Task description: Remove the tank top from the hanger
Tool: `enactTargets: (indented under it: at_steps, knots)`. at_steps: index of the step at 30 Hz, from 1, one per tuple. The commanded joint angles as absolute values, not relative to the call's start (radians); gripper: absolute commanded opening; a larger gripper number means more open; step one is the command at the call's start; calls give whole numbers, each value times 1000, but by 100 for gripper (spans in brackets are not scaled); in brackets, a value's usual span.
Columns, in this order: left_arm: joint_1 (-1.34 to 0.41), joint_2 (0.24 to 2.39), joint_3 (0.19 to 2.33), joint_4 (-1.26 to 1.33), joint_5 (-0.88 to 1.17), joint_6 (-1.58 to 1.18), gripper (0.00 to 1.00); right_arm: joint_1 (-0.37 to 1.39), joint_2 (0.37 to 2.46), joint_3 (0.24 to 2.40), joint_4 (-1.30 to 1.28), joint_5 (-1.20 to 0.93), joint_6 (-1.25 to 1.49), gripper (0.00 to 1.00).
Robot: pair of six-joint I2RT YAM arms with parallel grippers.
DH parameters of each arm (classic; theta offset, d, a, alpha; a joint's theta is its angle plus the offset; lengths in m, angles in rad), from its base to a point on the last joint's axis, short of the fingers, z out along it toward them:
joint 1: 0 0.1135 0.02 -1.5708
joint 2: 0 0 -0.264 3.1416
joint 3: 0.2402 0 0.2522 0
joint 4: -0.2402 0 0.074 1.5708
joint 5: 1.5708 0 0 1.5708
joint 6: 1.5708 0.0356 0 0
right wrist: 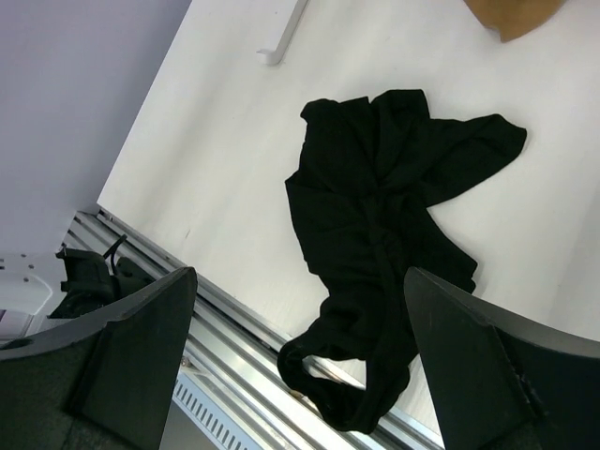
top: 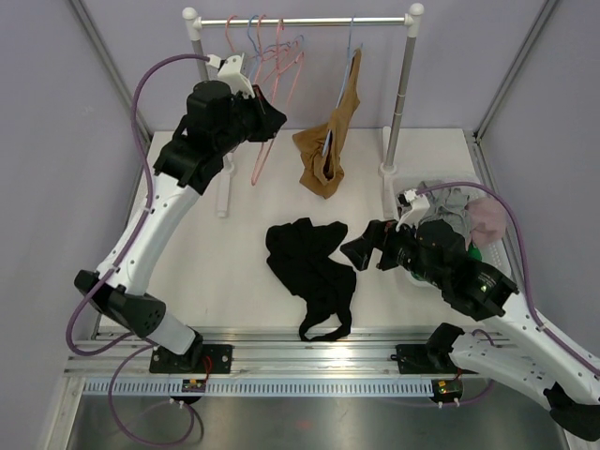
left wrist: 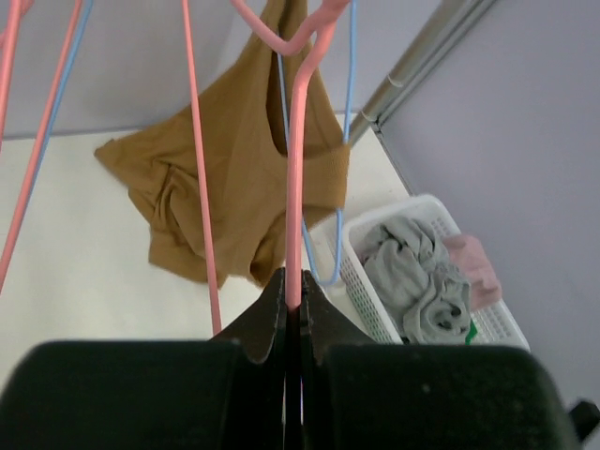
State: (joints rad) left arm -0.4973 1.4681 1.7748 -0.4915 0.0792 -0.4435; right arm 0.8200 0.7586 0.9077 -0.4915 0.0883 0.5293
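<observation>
On the table (top: 234, 253), between my two arms, the black tank top (top: 309, 272) lies crumpled and flat, well apart from any hanger; I judge the removal itself done. My left gripper (left wrist: 293, 291) is clamped fully shut on the sloping shoulder of a bare pink hanger (left wrist: 298, 187), just below its neck, up by the rail (top: 300, 21). No fabric shows on that hanger. My right gripper (top: 354, 251) stands with its jaws spread as wide as they go, holding nothing, just beside and above the garment's right edge. The wrist view shows the cloth lying between the two fingers but not touching either. A brown garment (top: 326, 155) hangs on a blue hanger further along the rail, and a white basket (left wrist: 375, 300) of clothes sits at the right. Neither is part of this job. What the step in hand calls for, in my judgement, is a clean withdrawal. I should lift the right arm straight up before drawing it back, so neither finger drags a strap loop. The left gripper should hang its hanger back on the rail and let go, taking care that it does not swing into the brown garment. Whether the pink hanger's hook sits on the rail yet I cannot tell.
</observation>
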Motion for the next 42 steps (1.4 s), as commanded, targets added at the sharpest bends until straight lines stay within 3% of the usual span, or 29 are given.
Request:
enactTargets:
  at_steps: [1, 7, 12, 24, 30, 31, 36, 42]
  knots:
    - [-463, 1569, 1937, -499, 147, -428, 0, 828, 730, 900, -532, 80, 525, 100]
    - [-376, 1806, 2219, -552, 163, -459, 0, 828, 707, 884, -538, 60, 526, 100]
    - [-298, 1922, 2333, -575, 213, -506, 0, 828, 707, 865, -538, 48, 529, 99]
    - [-239, 1821, 2145, -577, 121, -491, 0, 828, 772, 851, -485, 9, 526, 100]
    - [-236, 1810, 2154, -587, 175, -482, 0, 830, 831, 838, -434, -27, 528, 99]
    - [-236, 1806, 2155, -591, 181, -483, 11, 828, 841, 838, -420, -34, 528, 100]
    - [-238, 1743, 2119, -571, 239, -492, 43, 828, 948, 862, -413, -37, 486, 99]
    - [-238, 1597, 2048, -563, 287, -499, 63, 828, 1116, 911, -379, -20, 411, 100]
